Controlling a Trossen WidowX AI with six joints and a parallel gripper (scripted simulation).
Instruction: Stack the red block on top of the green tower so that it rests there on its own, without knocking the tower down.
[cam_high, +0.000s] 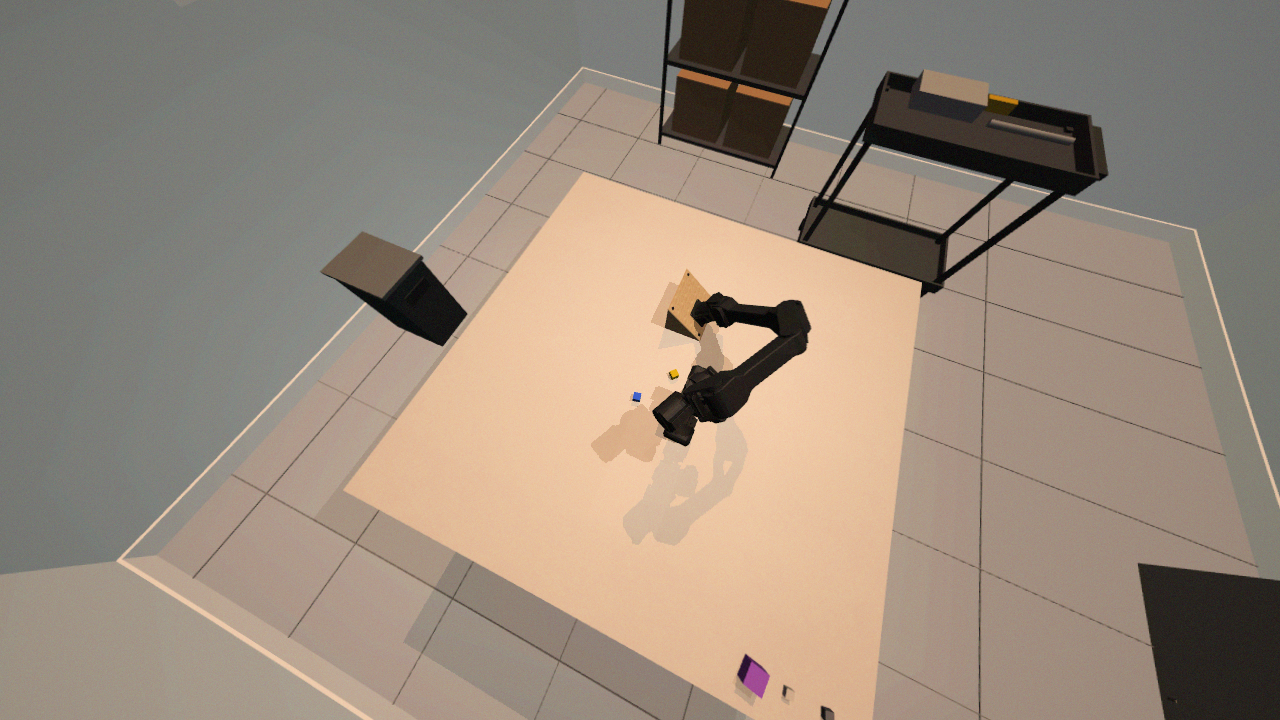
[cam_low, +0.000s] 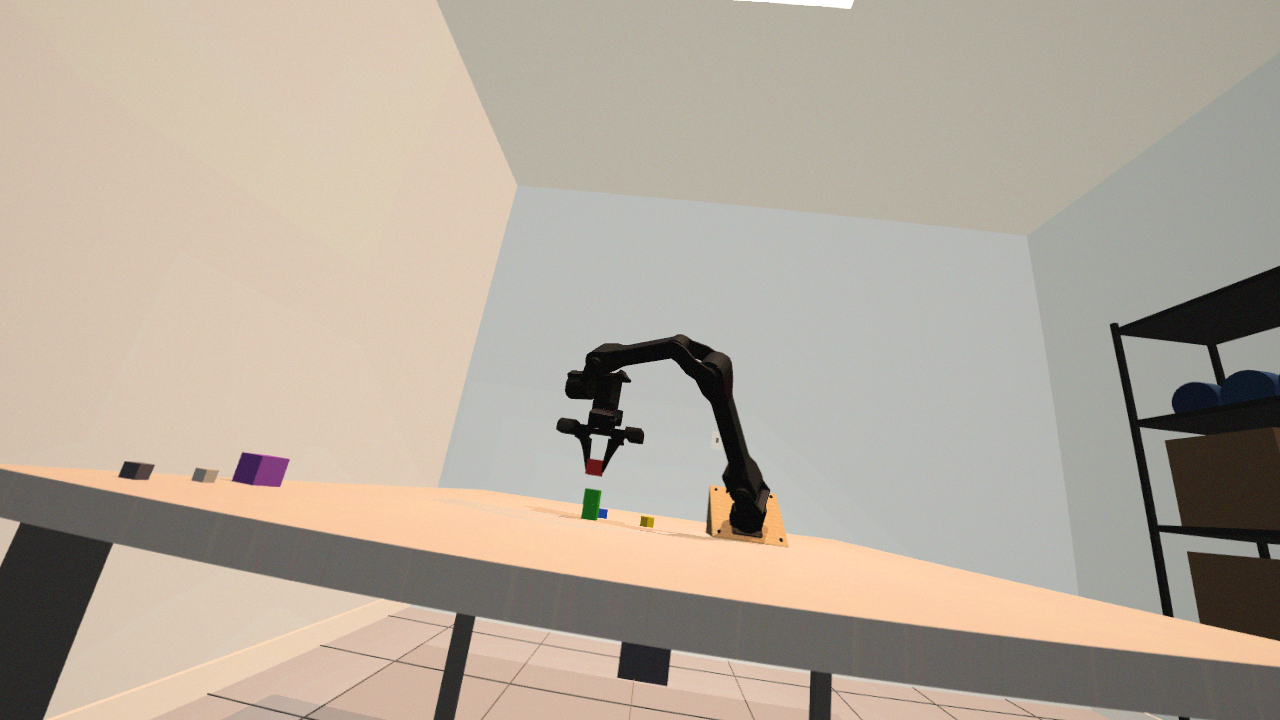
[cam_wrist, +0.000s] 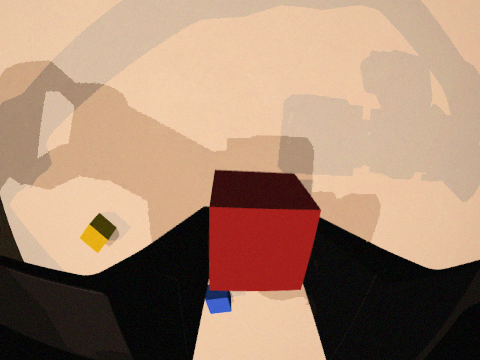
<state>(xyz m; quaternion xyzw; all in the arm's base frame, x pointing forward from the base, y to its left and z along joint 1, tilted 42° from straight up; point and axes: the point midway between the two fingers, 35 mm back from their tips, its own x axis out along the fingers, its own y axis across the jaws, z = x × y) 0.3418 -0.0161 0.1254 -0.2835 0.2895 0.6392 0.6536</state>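
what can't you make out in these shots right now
- Green tower: hidden under the arm in the top view, and out of sight in the wrist view, so how well it lines up under the red block cannot be judged.
- Red block: covered by the end effector in the top view.
- Finger contact faces: lost in black in the wrist view.
- Two small blocks beside the purple cube: too small to identify.
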